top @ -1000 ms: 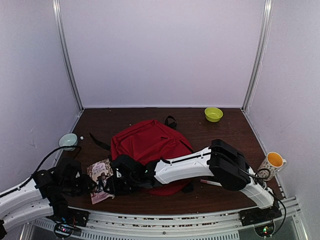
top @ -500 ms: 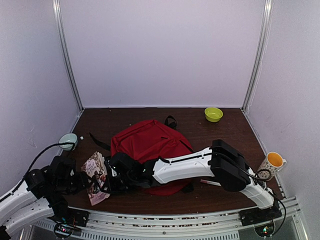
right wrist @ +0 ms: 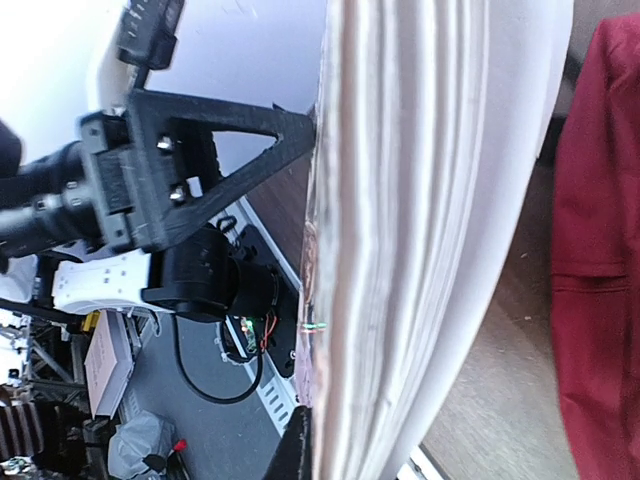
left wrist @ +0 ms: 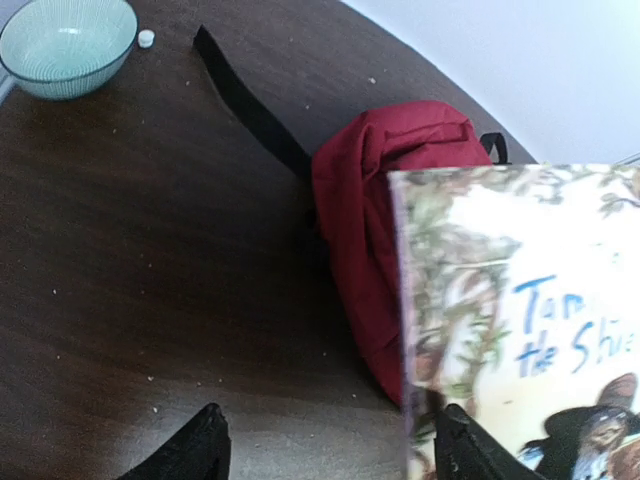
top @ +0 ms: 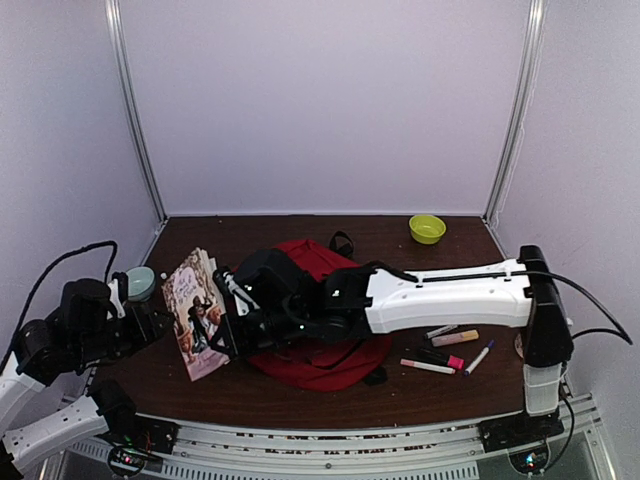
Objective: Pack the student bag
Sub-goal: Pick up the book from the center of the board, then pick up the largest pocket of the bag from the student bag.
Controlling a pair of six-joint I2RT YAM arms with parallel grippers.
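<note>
The student bag, dark red with black straps, lies mid-table, partly hidden under my right arm; it also shows in the left wrist view and the right wrist view. My right gripper reaches across the bag and is shut on an illustrated book, holding it upright above the table left of the bag. The book's page edges fill the right wrist view. My left gripper is open just left of the book; in the left wrist view the book cover stands beside its right finger.
A teal bowl and a small white pellet sit at the left edge. A green bowl is at the back right. Several markers and pens lie right of the bag. A black strap trails left from the bag.
My right gripper has lifted the book from flat on the table to upright and raised. The right arm rose, uncovering the pens. My left arm lifted and drew back to the left.
</note>
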